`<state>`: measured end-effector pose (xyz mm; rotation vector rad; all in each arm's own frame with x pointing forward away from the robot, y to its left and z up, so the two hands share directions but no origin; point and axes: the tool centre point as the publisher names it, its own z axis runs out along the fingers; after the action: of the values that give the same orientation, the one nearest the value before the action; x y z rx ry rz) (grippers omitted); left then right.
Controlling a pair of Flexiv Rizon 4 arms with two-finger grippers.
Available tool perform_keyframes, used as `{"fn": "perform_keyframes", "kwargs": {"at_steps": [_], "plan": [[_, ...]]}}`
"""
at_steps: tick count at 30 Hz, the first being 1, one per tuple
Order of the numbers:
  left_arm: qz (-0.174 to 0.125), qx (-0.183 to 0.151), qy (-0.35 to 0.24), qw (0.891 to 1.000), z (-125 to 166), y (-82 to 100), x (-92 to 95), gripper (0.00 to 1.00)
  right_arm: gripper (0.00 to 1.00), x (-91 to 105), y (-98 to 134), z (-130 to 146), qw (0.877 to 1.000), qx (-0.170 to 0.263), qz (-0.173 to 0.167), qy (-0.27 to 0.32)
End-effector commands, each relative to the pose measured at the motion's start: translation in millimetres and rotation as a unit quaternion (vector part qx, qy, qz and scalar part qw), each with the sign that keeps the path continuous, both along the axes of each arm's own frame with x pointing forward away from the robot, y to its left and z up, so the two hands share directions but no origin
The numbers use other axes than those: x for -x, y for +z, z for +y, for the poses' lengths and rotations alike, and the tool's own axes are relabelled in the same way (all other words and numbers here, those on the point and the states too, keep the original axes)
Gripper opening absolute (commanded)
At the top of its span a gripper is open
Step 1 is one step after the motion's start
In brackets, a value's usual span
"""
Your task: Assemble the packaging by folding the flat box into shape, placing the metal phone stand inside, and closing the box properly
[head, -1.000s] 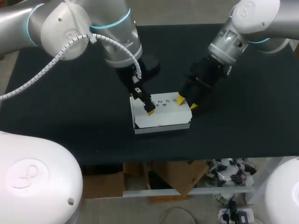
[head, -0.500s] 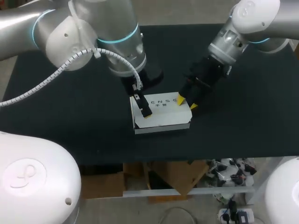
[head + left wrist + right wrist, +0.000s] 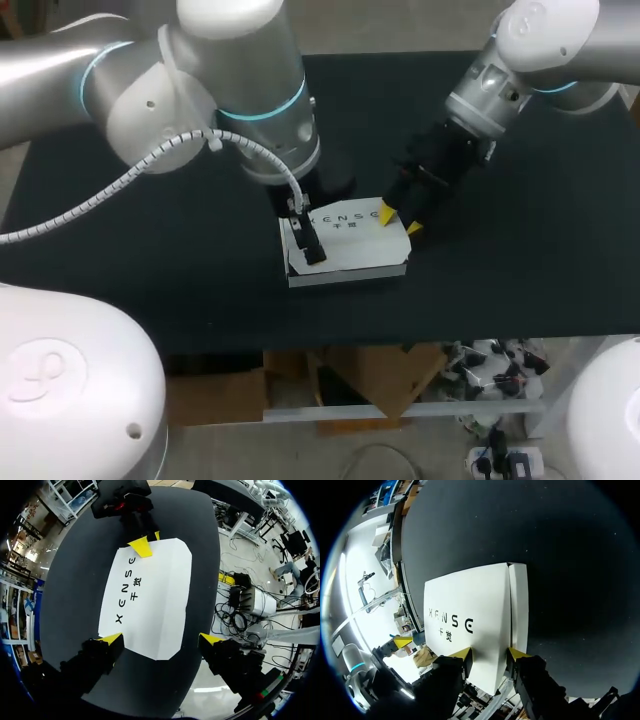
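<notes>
On the dark tabletop (image 3: 200, 290), the white box (image 3: 355, 250) is laid near the front edge. The left jaws are held wide open over its left end. The right jaws, partly open, are rested on its right end, nothing gripped.

The only print stands on the white top of the box (image 3: 345, 250). It is one line of large, dark, widely spaced capital letters (image 3: 352, 218), with two smaller characters (image 3: 350, 228) centred just at the line's 6 o'clock side. In the head view the line lies towards the top's 12 o'clock edge and runs from 9 to 3 o'clock. Both wrist views show the same mark.
</notes>
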<state>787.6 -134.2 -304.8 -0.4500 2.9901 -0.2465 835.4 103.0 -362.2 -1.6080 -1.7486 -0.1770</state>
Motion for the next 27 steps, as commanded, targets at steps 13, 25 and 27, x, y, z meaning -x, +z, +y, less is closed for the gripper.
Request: {"fn": "perform_keyframes", "kwargs": {"at_steps": [13, 25, 27], "plan": [[-0.047, -0.008, 0.011, 0.999, -4, -17.1, -1.9, 1.00, 0.47, 0.2, -1, 0, 1.000, -0.001, 0.000, 0.000], [-0.069, -0.018, 0.013, 0.997, -4, -22.0, -9.2, 1.00, 0.46, 0.2, -1, 0, 1.000, -0.001, 0.000, 0.000], [-0.072, -0.019, 0.013, 0.997, -4, -22.9, -9.9, 1.00, 0.46, 0.2, -1, 0, 1.000, -0.001, 0.000, 0.000]]}}
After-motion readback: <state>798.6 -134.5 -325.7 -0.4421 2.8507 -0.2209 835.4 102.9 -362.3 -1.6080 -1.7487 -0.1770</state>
